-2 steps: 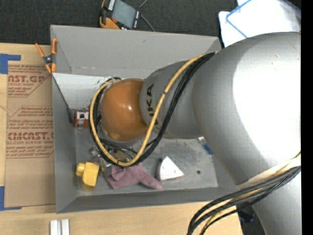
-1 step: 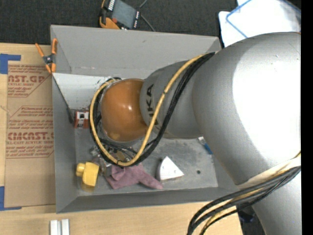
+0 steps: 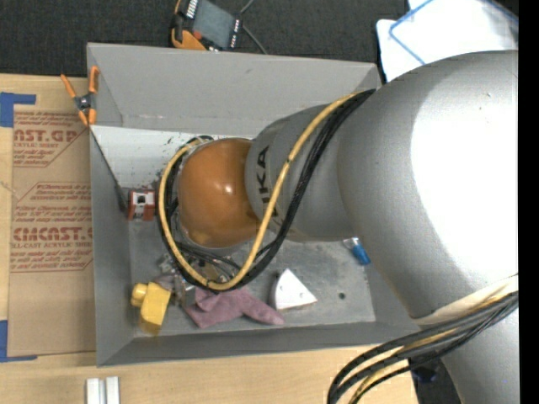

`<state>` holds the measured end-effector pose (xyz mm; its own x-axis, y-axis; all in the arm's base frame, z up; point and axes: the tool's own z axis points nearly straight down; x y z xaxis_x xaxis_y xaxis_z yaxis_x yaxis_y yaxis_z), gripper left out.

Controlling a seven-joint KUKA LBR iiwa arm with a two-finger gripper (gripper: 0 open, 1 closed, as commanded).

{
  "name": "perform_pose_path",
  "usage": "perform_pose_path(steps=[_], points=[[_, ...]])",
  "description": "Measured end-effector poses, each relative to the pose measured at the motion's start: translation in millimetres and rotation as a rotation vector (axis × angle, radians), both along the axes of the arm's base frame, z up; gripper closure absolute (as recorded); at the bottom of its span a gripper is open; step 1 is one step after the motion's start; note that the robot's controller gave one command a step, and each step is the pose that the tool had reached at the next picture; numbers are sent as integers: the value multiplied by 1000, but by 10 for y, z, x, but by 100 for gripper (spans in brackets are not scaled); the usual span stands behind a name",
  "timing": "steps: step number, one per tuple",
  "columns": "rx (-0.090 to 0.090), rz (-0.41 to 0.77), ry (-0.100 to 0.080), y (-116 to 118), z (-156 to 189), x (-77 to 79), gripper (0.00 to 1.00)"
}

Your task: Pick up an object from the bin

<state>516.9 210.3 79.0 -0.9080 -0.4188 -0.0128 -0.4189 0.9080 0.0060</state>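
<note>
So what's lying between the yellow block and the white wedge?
A crumpled mauve cloth lies between the yellow block and white wedge, seen in the camera view.

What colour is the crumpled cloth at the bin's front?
Mauve-pink crumpled cloth, best in camera view.

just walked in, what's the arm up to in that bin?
The robot arm reaches from the right down into the grey bin, its orange wrist cover low over the left half. Nearest to it, along the front, lie a yellow block, a pinkish cloth and a white wedge. A small blue piece sits further right, and a red-and-white item is by the left wall. The wrist hides what is under it, so whether anything is gripped cannot be told.
</note>
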Motion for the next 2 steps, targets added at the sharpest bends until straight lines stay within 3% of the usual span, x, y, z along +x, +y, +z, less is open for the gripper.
perform_pose_path(steps=[2], points=[[3,64,-5,-73,-67,-7,100]])
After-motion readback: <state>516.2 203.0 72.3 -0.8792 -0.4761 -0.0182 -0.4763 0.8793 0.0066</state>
